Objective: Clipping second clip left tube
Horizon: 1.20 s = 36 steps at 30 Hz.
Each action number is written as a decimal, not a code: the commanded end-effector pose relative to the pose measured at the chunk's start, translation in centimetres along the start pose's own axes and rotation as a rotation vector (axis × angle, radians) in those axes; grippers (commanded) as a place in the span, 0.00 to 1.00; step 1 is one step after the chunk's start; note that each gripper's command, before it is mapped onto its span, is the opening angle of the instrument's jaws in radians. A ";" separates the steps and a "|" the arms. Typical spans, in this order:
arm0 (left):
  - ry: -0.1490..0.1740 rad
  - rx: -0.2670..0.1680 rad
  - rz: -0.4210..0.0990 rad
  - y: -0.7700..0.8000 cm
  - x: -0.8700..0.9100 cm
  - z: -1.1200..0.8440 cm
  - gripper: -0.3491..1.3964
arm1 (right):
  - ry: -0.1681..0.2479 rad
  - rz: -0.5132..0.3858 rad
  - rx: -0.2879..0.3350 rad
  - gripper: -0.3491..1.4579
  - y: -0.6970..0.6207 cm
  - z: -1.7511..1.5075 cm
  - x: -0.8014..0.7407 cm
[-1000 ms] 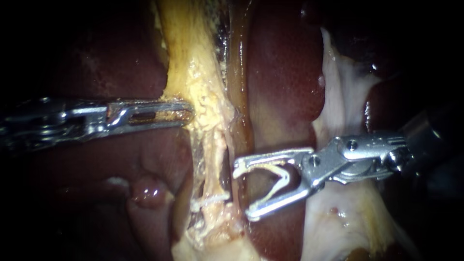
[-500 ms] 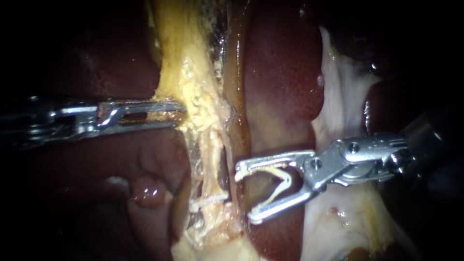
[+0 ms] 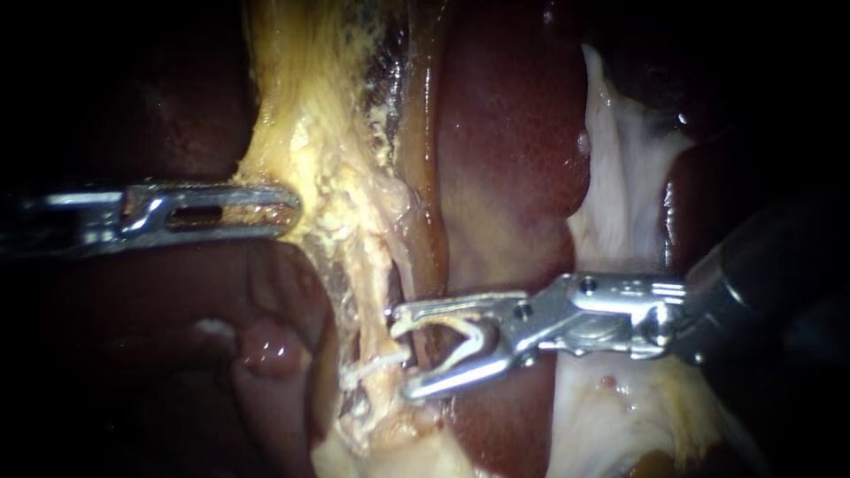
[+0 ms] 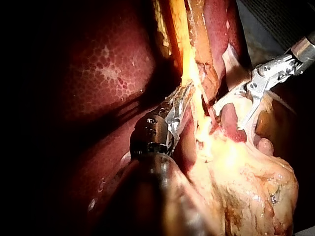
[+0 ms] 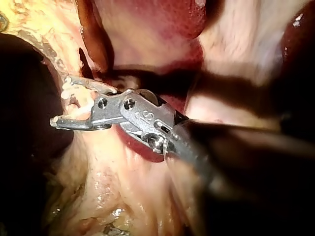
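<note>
Your right instrument [image 3: 400,350] came in with its claw spread wide, both halves seated against the loaded clip [image 3: 474,332], a pale V that it gripped and nothing else. The claw's tips lay at the right edge of the left tube [image 3: 370,305], the pale strand running down the middle of the endoscope view. The tube was just ahead of the tips and, as far as I could judge, not yet fully inside the claw. Directly below sat the first clip [image 3: 382,363], a white bar across the same tube, very near your lower tip.

That closeness was the main risk. Closing from there could have set the new clip against the first one or knocked it. Closing before the tube sat deep in the V would likely have caught only part of its width. The upper tip could also have picked up the brownish strand beside the tube, against the liver [image 3: 505,177].

Your left instrument [image 3: 288,210] had its claw closed on the yellow tissue [image 3: 310,150] above, pulling it leftward. If that hold had slipped, the tube would probably have gone slack and drifted away from the clip.
</note>
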 end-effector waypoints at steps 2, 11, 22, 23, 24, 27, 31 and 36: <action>0.000 0.000 0.001 0.00 0.00 -0.01 0.00 | -0.018 0.001 -0.030 0.48 0.08 0.03 -0.04; 0.000 -0.001 0.004 -0.08 0.01 -0.06 0.00 | -0.042 0.028 -0.093 0.48 0.33 -0.01 -0.14; -0.003 0.000 0.009 -0.11 0.01 -0.07 0.00 | -0.051 0.033 -0.097 0.48 0.40 0.14 -0.13; -0.003 0.000 0.009 -0.11 0.01 -0.07 0.00 | -0.052 0.032 -0.095 0.48 0.40 0.17 -0.14; -0.003 0.000 0.009 -0.11 0.01 -0.07 0.00 | -0.053 0.032 -0.090 0.48 0.40 0.20 -0.14; -0.003 0.000 0.009 -0.11 0.01 -0.07 0.00 | -0.061 0.041 -0.070 0.48 0.41 0.28 -0.17; -0.003 0.000 0.009 -0.11 0.01 -0.07 0.00 | -0.050 0.041 -0.016 0.48 0.38 0.36 -0.19; -0.003 0.000 0.009 -0.11 0.01 -0.07 0.00 | -0.020 0.051 0.052 0.48 0.31 0.45 -0.13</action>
